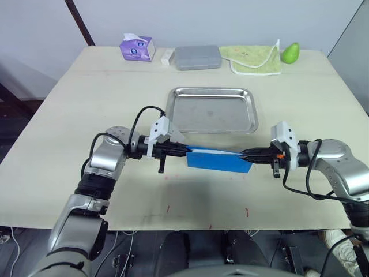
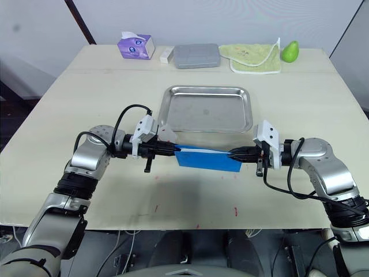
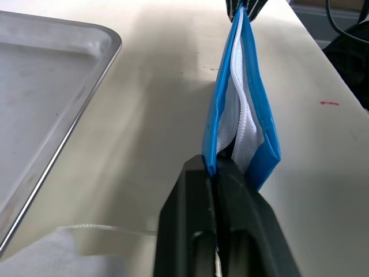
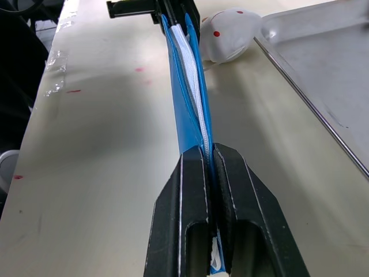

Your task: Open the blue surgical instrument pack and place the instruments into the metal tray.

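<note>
Pack (image 1: 219,160) on edge, long axis between both tools.

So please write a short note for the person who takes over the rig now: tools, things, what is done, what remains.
Left tool: shut on one end of the blue surgical instrument pack.
Right tool: shut on the other end.
The pack hangs stretched between them above the table, edge up, just in front of the metal tray. White lining shows along its top edge.
Done: pack lifted.
Left: open it fully, move the instruments into the tray, which holds none yet.
</note>
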You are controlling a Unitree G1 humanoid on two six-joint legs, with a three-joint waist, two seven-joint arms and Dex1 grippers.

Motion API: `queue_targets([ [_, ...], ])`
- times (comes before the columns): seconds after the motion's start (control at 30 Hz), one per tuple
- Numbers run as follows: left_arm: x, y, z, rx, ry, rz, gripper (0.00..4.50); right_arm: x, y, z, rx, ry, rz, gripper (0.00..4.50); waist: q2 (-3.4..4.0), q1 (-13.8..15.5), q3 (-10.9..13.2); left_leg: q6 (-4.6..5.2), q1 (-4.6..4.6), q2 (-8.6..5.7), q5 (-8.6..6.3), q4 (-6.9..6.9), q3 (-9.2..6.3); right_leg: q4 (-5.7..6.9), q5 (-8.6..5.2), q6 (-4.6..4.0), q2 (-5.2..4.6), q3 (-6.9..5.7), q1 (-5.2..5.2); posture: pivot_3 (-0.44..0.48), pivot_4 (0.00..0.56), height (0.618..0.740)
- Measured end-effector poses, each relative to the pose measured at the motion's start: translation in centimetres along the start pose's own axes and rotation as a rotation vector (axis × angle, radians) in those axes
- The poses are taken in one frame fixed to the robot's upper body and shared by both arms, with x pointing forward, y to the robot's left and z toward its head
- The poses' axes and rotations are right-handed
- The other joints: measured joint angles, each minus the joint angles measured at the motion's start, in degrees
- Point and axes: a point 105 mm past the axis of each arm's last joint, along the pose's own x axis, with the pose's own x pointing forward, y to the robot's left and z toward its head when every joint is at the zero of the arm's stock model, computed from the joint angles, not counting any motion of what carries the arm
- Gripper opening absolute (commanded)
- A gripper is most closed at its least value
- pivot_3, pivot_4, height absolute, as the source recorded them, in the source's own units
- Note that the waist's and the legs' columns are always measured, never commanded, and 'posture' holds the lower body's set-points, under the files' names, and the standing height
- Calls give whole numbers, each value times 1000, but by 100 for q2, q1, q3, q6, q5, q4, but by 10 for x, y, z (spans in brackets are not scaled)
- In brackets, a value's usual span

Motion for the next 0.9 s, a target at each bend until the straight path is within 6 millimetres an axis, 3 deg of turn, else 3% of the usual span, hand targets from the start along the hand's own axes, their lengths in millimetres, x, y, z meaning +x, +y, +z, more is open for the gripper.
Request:
queue_targets([
  [0.27, -4, -21, -4, -24, 15, -29, 17, 1, 11, 1, 23, 12, 27, 0, 0, -3, 0, 0, -1, 1, 0, 0, -2, 0, 0, 0, -1, -1, 0, 0, 150, 740],
  [0.9, -5, -38, -5, -24, 26, 29, 17, 1, 22, -3, 22, 12, 6, 0, 0, -1, -1, 0, 3, 1, 0, 0, -3, 0, 0, 0, -1, -1, 4, 0, 150, 740],
])
